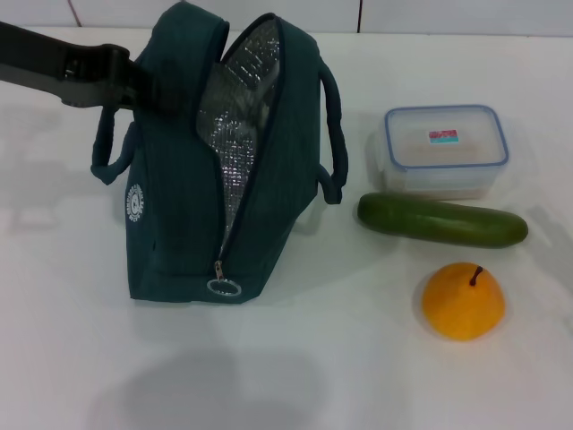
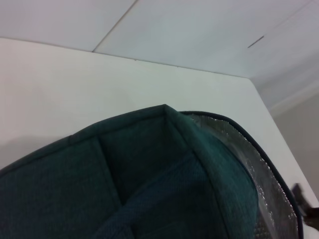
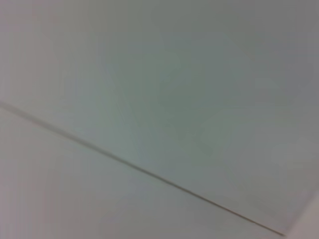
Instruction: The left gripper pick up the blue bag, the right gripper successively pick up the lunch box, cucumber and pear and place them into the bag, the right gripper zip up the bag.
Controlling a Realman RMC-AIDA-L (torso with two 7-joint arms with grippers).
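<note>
The blue bag (image 1: 179,224) stands upright on the white table (image 1: 72,340), left of centre. Its zipper is open, showing silver lining (image 1: 237,116), and the ring zipper pull (image 1: 224,287) hangs low at the front. My left gripper (image 1: 148,90) reaches in from the left and meets the bag's upper left edge, above one loop handle (image 1: 106,152). The lower half of the left wrist view is filled by the bag (image 2: 149,184). The lunch box (image 1: 446,148), cucumber (image 1: 441,220) and pear (image 1: 463,300) lie in a column to the bag's right. My right gripper is out of view.
A white wall with tile seams (image 1: 360,13) runs along the table's far edge. The right wrist view shows only a pale surface crossed by a thin seam (image 3: 149,174). The table's right edge lies close beyond the lunch box and cucumber.
</note>
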